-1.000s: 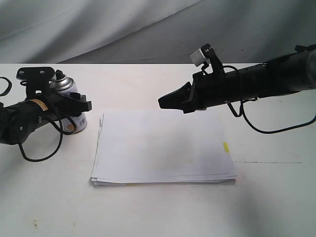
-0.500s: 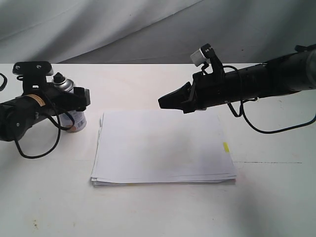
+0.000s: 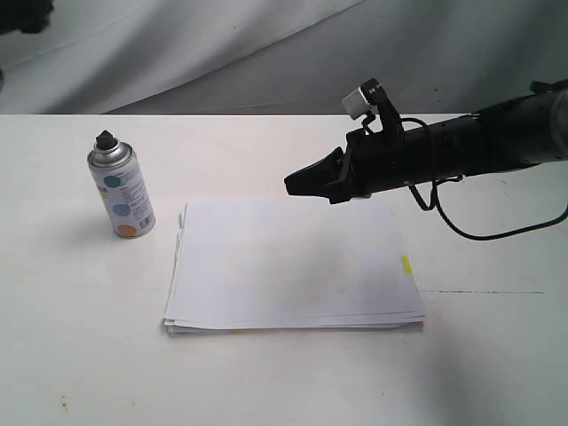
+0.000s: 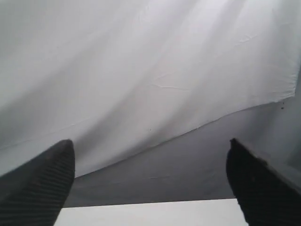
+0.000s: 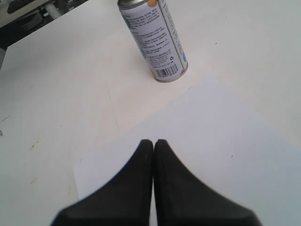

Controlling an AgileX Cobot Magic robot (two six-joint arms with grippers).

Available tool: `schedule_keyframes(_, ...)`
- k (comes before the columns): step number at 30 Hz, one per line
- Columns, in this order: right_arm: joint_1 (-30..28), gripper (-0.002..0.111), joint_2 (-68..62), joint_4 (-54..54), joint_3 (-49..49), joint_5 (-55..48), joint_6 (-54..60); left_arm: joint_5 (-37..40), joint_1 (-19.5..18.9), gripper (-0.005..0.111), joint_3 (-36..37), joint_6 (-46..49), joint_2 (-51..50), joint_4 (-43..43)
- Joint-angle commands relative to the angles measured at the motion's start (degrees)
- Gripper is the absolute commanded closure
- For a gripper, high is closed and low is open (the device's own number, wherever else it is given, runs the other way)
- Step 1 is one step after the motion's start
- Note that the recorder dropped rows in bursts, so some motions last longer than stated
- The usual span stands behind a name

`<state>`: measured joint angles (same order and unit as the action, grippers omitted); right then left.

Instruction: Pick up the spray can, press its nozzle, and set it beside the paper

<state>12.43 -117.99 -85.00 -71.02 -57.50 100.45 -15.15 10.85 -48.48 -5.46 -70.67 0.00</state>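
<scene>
We see the right gripper (image 3: 295, 185) clenched, its two black fingers (image 5: 136, 188) pressed flat together with nothing between them, hanging just above the far edge of the paper (image 3: 293, 262) in the middle of the exterior view. The left gripper (image 4: 149, 143) is released, its ribbed pads (image 4: 42, 183) spread wide and holding nothing (it faces only the grey backdrop cloth (image 4: 141, 70)). The spray can (image 3: 122, 191) stands upright at the left of the exterior view, free of both grippers, just beside the paper's upper left corner and well apart from the right gripper's tips. Its black nozzle (image 3: 106, 139) caps the silver top. We note the paper lying flat in the centre of the frame, edges slightly uneven, a yellow tab (image 3: 406, 264) at its right edge. Everything rests on a white table (image 3: 266, 382), with the cloth draped behind it.
</scene>
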Motion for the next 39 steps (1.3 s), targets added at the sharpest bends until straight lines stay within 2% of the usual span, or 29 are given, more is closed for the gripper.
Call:
schedule_keyframes(1,-0.3,0.108,0.6,-2.5,0.3,-0.4,0.0,15.8,0.0,0.047,-0.2,2.0,12.1,0.0)
schedule_keyframes(4,-0.3,0.108,0.4,-3.7,0.3,-0.5,-3.2,29.4,0.0,0.079,-0.2,3.2,20.0,0.0)
schedule_keyframes(6,-0.3,0.108,0.4,-4.1,0.3,-1.9,-5.0,35.1,0.0,0.1,-0.2,3.6,24.3,0.0)
schedule_keyframes(7,-0.3,0.108,0.4,-4.1,0.3,-2.9,-5.8,37.0,0.0,0.107,-0.2,4.3,26.3,0.6)
schedule_keyframes(11,-0.3,0.108,0.4,-1.5,0.3,-12.5,-14.6,39.0,0.0,0.107,-0.1,4.4,31.1,2.5)
schedule_keyframes(14,-0.4,0.108,2.4,1.1,0.3,-12.5,-20.2,38.4,0.0,0.107,1.8,4.7,35.5,3.7)
schedule_keyframes(22,-0.6,0.108,24.9,2.9,0.3,-12.5,-20.5,36.7,0.0,0.107,15.9,5.5,51.7,1.5)
schedule_keyframes(27,-0.4,0.108,44.4,9.8,0.3,-5.4,-24.7,29.2,0.0,0.107,24.8,5.5,58.8,-4.2)
schedule_keyframes(29,-0.4,0.108,51.0,14.0,0.3,-4.1,-26.2,23.5,0.0,0.107,28.5,5.5,59.6,-7.0)
schedule_keyframes(34,-0.4,0.108,62.5,24.5,0.3,-5.0,-33.3,13.0,0.0,0.107,35.4,5.5,59.7,-14.7)
schedule_keyframes(39,-0.4,0.108,70.7,30.4,1.4,-6.8,-43.4,12.3,0.0,0.107,38.0,5.0,59.7,-20.8)
